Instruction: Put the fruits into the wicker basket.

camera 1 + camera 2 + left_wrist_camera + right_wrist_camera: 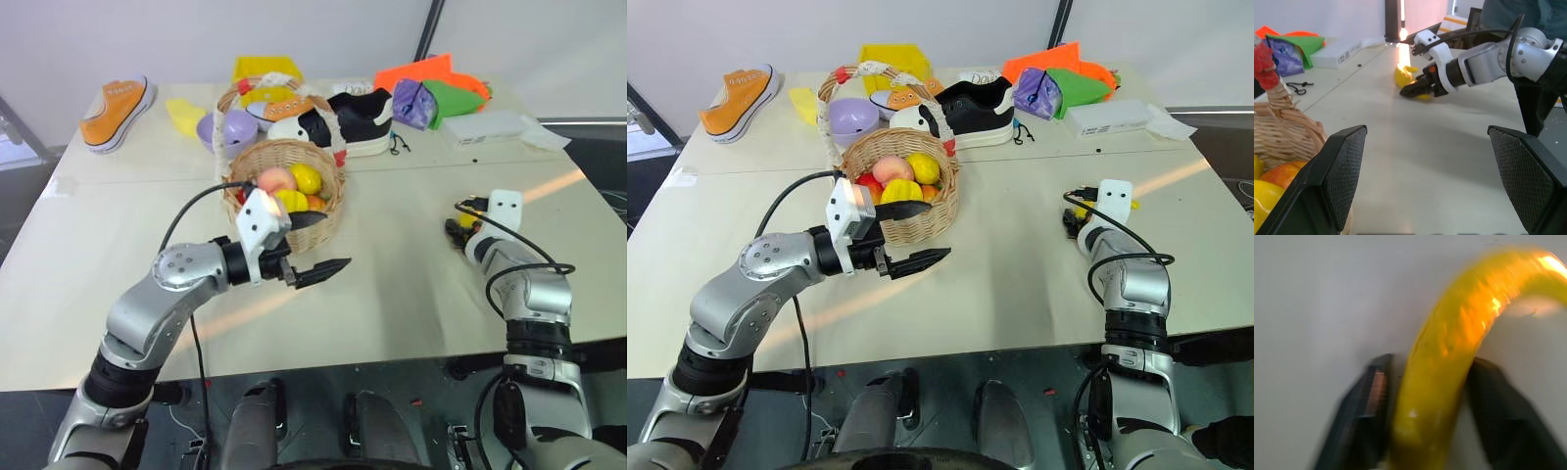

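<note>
The wicker basket (328, 211) stands mid-table with several fruits in it, among them a peach-coloured one (276, 179) and a yellow one (306, 178). My left gripper (333, 243) hovers open and empty just in front of the basket, level with its rim. On the table to the right lies the yellow banana (1449, 357). My right gripper (1432, 363) is closing on the banana, one black finger on each side. In the left wrist view the same right gripper (1415, 90) rests low on the table at the banana (1405, 78).
Behind the basket are a lilac bowl (230, 127), a black and white shoe (353, 117), a yellow crate (265, 69) and an orange sneaker (118, 110). Coloured bags (436, 93) and a white box (490, 127) lie back right. Bare tabletop (411, 284) separates the two grippers.
</note>
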Robot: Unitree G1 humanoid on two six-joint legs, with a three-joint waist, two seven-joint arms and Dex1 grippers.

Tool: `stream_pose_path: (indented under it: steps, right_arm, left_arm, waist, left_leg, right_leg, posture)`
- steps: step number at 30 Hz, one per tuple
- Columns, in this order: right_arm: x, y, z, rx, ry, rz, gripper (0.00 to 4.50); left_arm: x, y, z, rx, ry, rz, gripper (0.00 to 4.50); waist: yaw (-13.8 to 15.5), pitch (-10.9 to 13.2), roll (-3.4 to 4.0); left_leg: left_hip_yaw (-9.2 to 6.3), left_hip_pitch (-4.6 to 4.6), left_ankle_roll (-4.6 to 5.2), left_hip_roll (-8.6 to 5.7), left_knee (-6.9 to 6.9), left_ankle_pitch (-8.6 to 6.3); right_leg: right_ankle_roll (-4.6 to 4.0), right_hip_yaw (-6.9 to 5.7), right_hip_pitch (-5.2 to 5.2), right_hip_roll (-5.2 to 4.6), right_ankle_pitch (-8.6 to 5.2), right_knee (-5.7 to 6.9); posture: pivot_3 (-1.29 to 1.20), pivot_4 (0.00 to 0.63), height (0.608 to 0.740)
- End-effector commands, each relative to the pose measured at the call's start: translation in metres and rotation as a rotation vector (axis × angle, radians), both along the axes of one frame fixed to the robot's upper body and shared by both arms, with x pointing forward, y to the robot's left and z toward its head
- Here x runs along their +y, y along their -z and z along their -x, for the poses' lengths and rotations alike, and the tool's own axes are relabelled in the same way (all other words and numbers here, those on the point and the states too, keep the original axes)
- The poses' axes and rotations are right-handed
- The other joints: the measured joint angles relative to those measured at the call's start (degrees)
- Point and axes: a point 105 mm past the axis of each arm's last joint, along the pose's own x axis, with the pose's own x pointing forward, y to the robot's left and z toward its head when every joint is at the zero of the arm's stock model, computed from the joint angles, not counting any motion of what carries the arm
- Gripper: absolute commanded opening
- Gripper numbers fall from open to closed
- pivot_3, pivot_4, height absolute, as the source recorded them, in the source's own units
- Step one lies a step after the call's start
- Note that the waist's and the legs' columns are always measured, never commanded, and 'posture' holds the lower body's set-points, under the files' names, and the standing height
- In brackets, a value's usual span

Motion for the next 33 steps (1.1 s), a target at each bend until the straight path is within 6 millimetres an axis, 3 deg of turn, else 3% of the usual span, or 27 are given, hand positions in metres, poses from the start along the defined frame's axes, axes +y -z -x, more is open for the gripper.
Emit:
stream_pose_path:
  steps: [1,4,7,9,11,13,15,18,21,24,30,32,33]
  right_arm:
    - [0.005,-0.028,-0.002,-0.089,-0.058,0.091,0.65]
    - [0.029,-0.059,0.005,-0.209,-0.263,0.234,0.65]
    - [0.067,-0.081,0.031,-0.296,-0.601,0.347,0.65]
    - [0.092,-0.086,0.063,-0.321,-0.869,0.390,0.65]
    - [0.114,-0.090,0.102,-0.306,-1.125,0.322,0.65]
    - [0.136,-0.098,0.135,-0.281,-1.348,0.222,0.65]
    - [0.159,-0.107,0.152,-0.295,-1.500,0.177,0.65]
    - [0.185,-0.115,0.138,-0.341,-1.520,0.226,0.65]
    - [0.221,-0.126,0.096,-0.390,-1.402,0.235,0.65]
    - [0.252,-0.123,0.052,-0.335,-1.260,0.286,0.65]
    - [0.267,-0.121,0.013,-0.301,-1.136,0.314,0.65]
    - [0.271,-0.124,0.018,-0.303,-1.179,0.285,1.73]
    - [0.272,-0.126,0.023,-0.319,-1.204,0.289,2.03]
  left_arm:
    - [0.003,-0.015,0.006,-0.070,-0.002,0.032,4.25]
    - [0.021,-0.017,0.002,-0.081,-0.080,0.044,4.25]
    - [0.059,-0.015,-0.005,-0.075,-0.224,0.030,4.25]
    - [0.088,-0.011,-0.008,-0.065,-0.317,0.002,4.25]
    - [0.111,-0.006,-0.006,-0.060,-0.382,-0.048,4.25]
    - [0.125,-0.005,-0.004,-0.062,-0.411,-0.080,4.25]
    - [0.131,-0.005,-0.003,-0.069,-0.422,-0.093,4.25]
    - [0.129,-0.007,-0.004,-0.082,-0.420,-0.085,4.25]
    - [0.125,-0.010,-0.004,-0.094,-0.417,-0.070,4.25]
    - [0.124,-0.012,-0.005,-0.104,-0.429,-0.052,4.25]
    - [0.122,-0.013,-0.003,-0.113,-0.444,-0.038,4.25]
    - [0.121,-0.014,-0.003,-0.115,-0.448,-0.033,4.25]
    - [0.120,-0.014,-0.003,-0.115,-0.449,-0.030,4.25]
  waist:
    - [-0.1,0.0,0.00]
    - [-0.1,0.0,0.06]
    - [-0.2,0.0,0.09]
    - [-0.1,0.0,0.07]
    - [0.0,0.0,0.08]
    - [0.0,0.0,0.07]
    - [0.0,0.1,0.06]
    - [-0.1,0.0,-0.01]
    - [-0.6,-0.1,-0.11]
    - [-1.2,-0.1,-0.11]
    - [-1.0,-0.1,-0.16]
    - [-1.1,-0.1,-0.16]
    - [-1.1,-0.1,-0.17]
  left_leg:
    - [0.00,0.00,0.00,0.00,0.00,0.00]
    - [0.00,-0.02,0.00,0.00,-0.01,0.00]
    - [-0.01,0.00,0.00,0.02,-0.07,0.00]
    - [-0.02,0.01,-0.01,0.06,-0.11,-0.01]
    - [-0.03,0.01,-0.02,0.09,-0.11,-0.01]
    - [-0.06,0.04,-0.03,0.26,-0.14,-0.03]
    - [-0.04,0.03,-0.15,0.29,-0.06,-0.10]
    - [-0.01,0.06,-0.21,0.41,-0.07,-0.15]
    - [0.09,-0.06,-0.22,0.59,-0.17,-0.16]
    - [0.27,-0.15,-0.27,0.63,-0.28,-0.12]
    - [0.41,-1.06,-0.43,0.67,-0.16,0.19]
    - [0.60,-1.05,-0.38,0.66,-0.12,0.18]
    - [0.72,-1.03,-0.22,0.64,-0.09,0.09]
  right_leg:
    - [0.00,0.00,0.00,0.00,0.00,0.00]
    - [0.00,0.01,-0.03,-0.01,0.00,0.00]
    - [0.01,0.01,-0.06,0.00,-0.01,0.00]
    - [0.03,0.00,-0.08,0.03,-0.02,0.00]
    - [0.01,-0.02,-0.07,0.03,-0.04,-0.01]
    - [-0.12,-0.03,-0.02,0.01,-0.13,-0.04]
    - [-0.18,-0.01,-0.04,-0.05,-0.13,-0.06]
    - [-0.58,-0.02,-0.26,-0.14,0.09,-0.34]
    - [-0.86,-0.04,-0.49,-0.15,0.26,-0.50]
    - [-0.89,-0.02,-0.77,-0.19,0.29,-0.38]
    - [-0.63,-0.22,-1.48,-0.04,0.44,0.05]
    - [-0.41,-0.24,-1.48,-0.02,0.55,0.04]
    - [-0.23,-0.24,-1.48,-0.01,0.65,0.03]
  posture:
    - [0.00,0.150,0.740]
    - [0.00,0.150,0.740]
    - [0.00,0.150,0.740]
    - [0.00,0.150,0.740]
    - [0.00,0.150,0.740]
    - [0.00,0.150,0.740]
    - [0.00,0.150,0.740]
    - [0.00,0.150,0.740]
    - [0.00,0.150,0.740]
    - [0.00,0.150,0.740]
    - [0.00,0.150,0.740]
    - [0.00,0.150,0.740]
    - [0.00,0.150,0.740]
